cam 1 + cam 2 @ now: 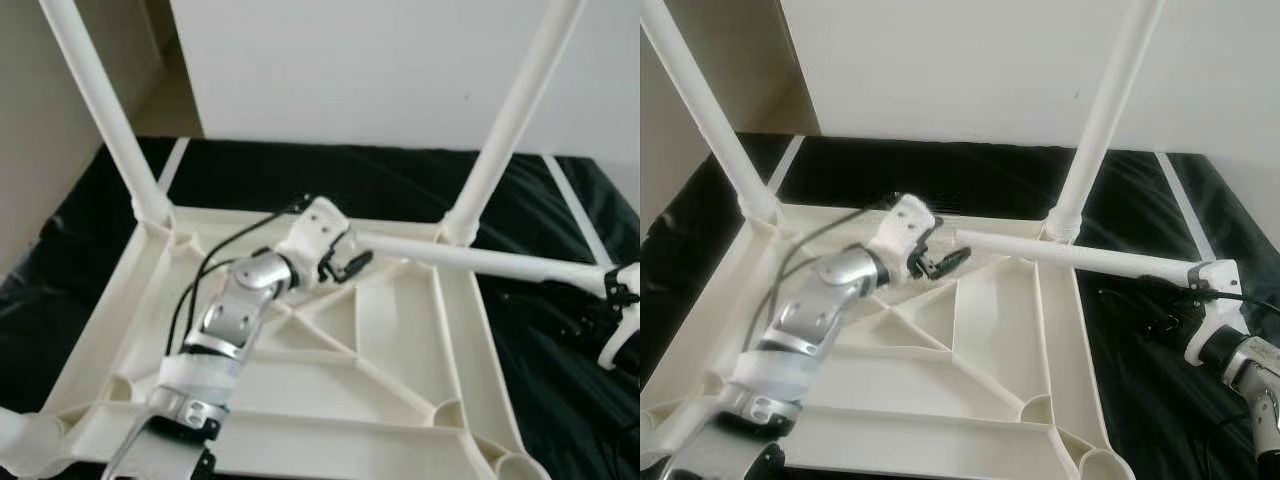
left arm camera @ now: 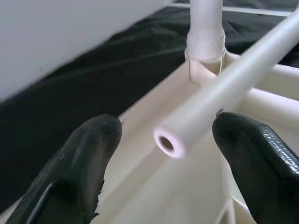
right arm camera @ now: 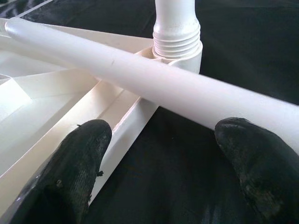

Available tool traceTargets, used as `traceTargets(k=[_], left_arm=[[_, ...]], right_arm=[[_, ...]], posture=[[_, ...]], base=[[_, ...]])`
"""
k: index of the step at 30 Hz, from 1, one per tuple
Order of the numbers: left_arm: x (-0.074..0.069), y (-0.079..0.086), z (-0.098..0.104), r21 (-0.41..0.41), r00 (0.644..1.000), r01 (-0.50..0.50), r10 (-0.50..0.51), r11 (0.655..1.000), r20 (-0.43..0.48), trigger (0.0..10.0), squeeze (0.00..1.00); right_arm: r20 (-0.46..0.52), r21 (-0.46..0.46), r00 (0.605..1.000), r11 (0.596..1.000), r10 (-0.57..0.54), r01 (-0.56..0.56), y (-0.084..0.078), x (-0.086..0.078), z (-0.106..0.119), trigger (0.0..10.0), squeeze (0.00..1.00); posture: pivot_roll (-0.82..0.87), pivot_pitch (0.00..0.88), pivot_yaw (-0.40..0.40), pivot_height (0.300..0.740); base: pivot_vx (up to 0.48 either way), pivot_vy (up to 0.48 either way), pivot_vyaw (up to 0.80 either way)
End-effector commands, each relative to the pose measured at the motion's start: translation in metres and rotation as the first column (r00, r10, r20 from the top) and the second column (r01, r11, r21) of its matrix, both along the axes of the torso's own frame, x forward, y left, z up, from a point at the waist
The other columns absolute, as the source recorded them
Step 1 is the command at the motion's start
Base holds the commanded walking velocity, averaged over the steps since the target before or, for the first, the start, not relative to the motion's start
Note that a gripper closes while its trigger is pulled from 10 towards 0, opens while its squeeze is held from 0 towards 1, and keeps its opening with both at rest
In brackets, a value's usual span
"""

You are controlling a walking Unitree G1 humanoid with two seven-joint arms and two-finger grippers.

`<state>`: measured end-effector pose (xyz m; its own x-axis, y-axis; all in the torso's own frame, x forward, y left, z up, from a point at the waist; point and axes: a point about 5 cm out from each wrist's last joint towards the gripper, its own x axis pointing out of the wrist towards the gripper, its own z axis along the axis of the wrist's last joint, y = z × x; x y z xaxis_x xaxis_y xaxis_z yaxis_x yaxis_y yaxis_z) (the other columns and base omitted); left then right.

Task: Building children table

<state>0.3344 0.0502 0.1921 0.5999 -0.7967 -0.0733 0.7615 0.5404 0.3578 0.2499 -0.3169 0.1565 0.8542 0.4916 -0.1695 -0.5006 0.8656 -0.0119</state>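
Note:
A cream plastic tabletop [image 1: 400, 330] lies upside down on a black cloth. Two white legs stand screwed into its far corners, one on the left [image 1: 100, 100] and one on the right [image 1: 515, 110]. A loose white leg [image 1: 480, 258] lies slanted across the far right part of the tabletop. My left gripper [image 1: 345, 265] is open at the leg's hollow end [image 2: 168, 143], one finger [image 2: 88, 154] on each side, not touching. My right gripper [image 3: 159, 130] is open low beside the leg's other end, out over the cloth; the leg [image 3: 154, 79] crosses just beyond its fingertips.
The black cloth [image 1: 560, 400] spreads around the tabletop, with white stripes at the back. A white wall [image 1: 350, 60] rises close behind, and a beige wall stands at the left. A short white tube [image 1: 20, 435] shows at the near left corner. An open socket [image 1: 510, 465] sits at the near right corner.

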Motion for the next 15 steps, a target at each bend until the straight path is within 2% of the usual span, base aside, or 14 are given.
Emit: traceTargets(k=[1, 4, 7, 10, 13, 15], left_arm=[[0.002, -0.001, 0.001, 0.007, 0.999, -0.027, 0.027, 1.0, 0.041, 10.0, 0.0], [-0.001, -0.006, 0.0, 0.044, 0.998, 0.044, -0.046, 0.998, 0.053, 10.0, 0.0], [-0.001, -0.007, -0.002, 0.065, 0.996, 0.071, -0.074, 0.995, 0.055, 10.0, 0.0], [-0.001, -0.017, -0.007, 0.128, 0.98, 0.177, -0.186, 0.976, 0.066, 10.0, 0.0], [0.0, -0.019, -0.008, 0.137, 0.977, 0.198, -0.206, 0.971, 0.05, 10.0, 0.0], [0.004, -0.022, -0.008, 0.2, 0.971, 0.204, -0.224, 0.958, 0.08, 10.0, 0.0]], right_arm=[[0.017, 0.008, 1.0, 1.0, 0.0, -0.001, 0.001, 0.001, 0.003, 10.0, 0.0], [0.018, 0.004, 1.0, 1.0, 0.004, -0.004, 0.002, 0.002, 0.004, 10.0, 0.0], [0.019, 0.004, 1.0, 1.0, 0.004, -0.004, 0.003, 0.003, 0.004, 10.0, 0.0], [0.027, 0.001, 1.0, 1.0, 0.004, -0.004, 0.003, 0.005, 0.007, 10.0, 0.0], [0.029, 0.001, 1.0, 1.0, 0.004, -0.004, 0.003, 0.006, 0.008, 10.0, 0.0], [0.031, 0.001, 1.0, 1.0, 0.003, -0.003, 0.003, 0.006, 0.009, 10.0, 0.0]], posture=[[-0.05, 0.06, -0.004, 0.74], [-0.05, 0.062, -0.006, 0.74], [-0.05, 0.065, -0.007, 0.74], [-0.05, 0.074, -0.008, 0.74], [-0.05, 0.077, -0.008, 0.74], [-0.05, 0.079, -0.006, 0.74]], base=[[0.0, 0.0, 0.0], [0.0, 0.0, 0.0], [0.0, 0.0, 0.0], [0.0, 0.0, 0.0], [0.0, 0.0, 0.0], [0.0, 0.0, 0.0]])
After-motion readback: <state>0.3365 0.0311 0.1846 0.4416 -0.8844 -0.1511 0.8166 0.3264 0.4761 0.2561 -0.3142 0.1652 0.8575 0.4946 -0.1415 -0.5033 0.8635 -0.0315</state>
